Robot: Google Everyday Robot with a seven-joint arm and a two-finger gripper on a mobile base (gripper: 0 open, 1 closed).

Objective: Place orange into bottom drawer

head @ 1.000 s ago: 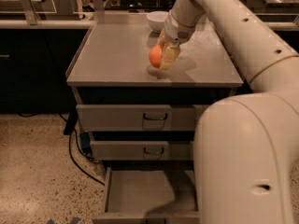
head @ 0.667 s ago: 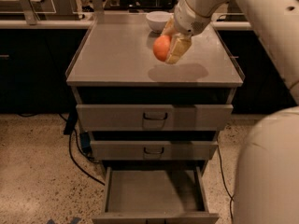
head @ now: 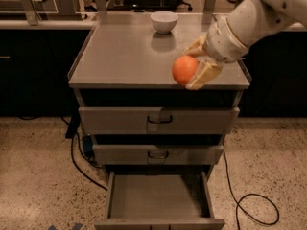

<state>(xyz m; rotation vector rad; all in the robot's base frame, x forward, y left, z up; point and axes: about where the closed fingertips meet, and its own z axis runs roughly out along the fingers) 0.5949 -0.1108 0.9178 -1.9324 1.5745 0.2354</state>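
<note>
Orange (head: 184, 70) is hanging clasped in the gripper (head: 193, 70) above the front edge of the bench (head: 120, 56), so pickup is looking done, while the bottom drawer (head: 158, 195) is standing open below, awaiting lowering and release.

Speckled beige terrazzo floor (head: 33, 176) with black cables (head: 73, 150), dark low cabinets (head: 33, 71) along the back.

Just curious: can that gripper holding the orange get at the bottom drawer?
Probably yes. The gripper, shut on the orange, hangs by the cabinet top's front edge; the bottom drawer below stands open and bare, and both upper drawers are shut.
</note>
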